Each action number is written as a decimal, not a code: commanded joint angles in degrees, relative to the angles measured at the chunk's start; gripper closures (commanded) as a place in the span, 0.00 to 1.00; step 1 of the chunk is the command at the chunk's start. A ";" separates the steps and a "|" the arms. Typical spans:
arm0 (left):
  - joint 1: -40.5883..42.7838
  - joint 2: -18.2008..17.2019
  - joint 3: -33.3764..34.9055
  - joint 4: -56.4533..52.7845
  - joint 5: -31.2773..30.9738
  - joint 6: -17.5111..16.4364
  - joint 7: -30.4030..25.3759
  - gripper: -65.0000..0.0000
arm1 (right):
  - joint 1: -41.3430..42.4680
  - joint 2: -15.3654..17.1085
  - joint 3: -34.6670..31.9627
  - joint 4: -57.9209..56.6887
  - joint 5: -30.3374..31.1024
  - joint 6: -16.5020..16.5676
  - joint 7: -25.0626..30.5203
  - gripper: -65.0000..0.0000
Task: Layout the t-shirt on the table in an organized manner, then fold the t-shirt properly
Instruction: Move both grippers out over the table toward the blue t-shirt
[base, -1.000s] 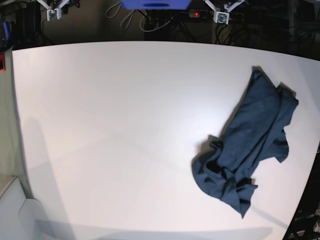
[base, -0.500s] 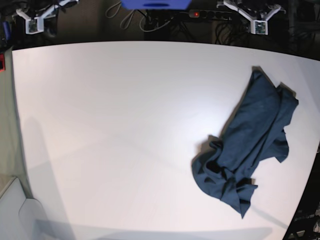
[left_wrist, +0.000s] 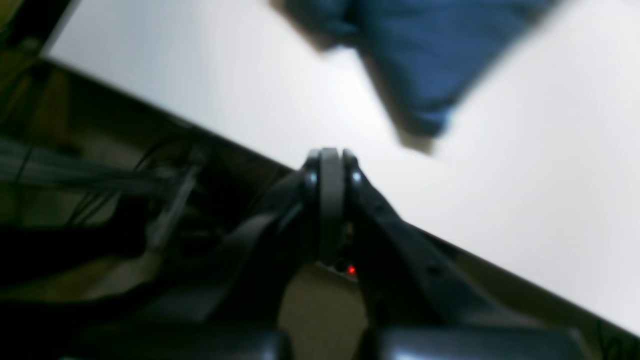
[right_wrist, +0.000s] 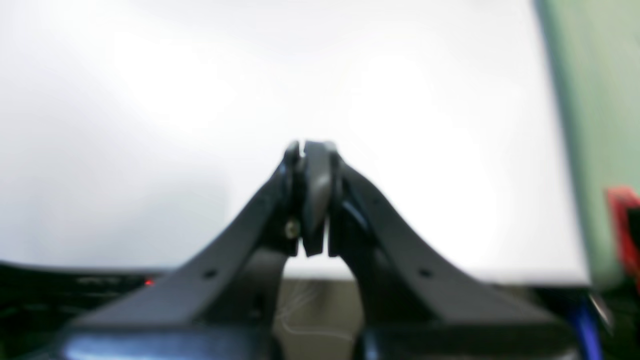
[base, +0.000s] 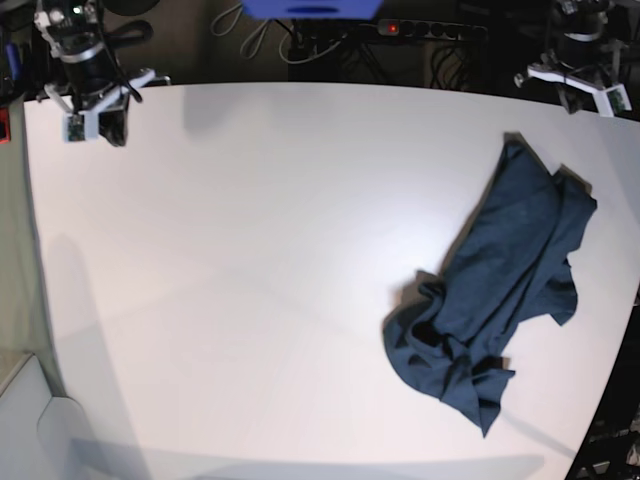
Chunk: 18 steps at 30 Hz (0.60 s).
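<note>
While both pairs of fingers are pressed together and hold nothing, we see the left gripper (left_wrist: 325, 155) over the far edge of the tabletop (base: 250, 250), near a corner of the t-shirt (base: 505, 300). The right gripper (right_wrist: 307, 147) hangs over the bare opposite corner, well apart from the cloth. The t-shirt lies crumpled close to the curved edge. We judge one risk: a pull on a bunched fold could drag the shirt over this edge.
</note>
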 joint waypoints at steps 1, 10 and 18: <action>-0.83 -0.23 -1.37 1.04 -1.27 0.01 0.57 0.98 | 1.50 0.33 -0.50 1.09 0.17 -0.12 0.96 1.00; -7.07 -0.32 -8.05 0.78 -6.02 -0.08 6.38 0.67 | 15.48 -0.02 -10.61 1.27 0.17 -0.12 -7.04 0.78; -14.28 -1.73 -8.58 0.60 -6.02 -0.08 6.73 0.67 | 26.82 -3.45 -20.99 1.00 0.17 -0.12 -12.31 0.67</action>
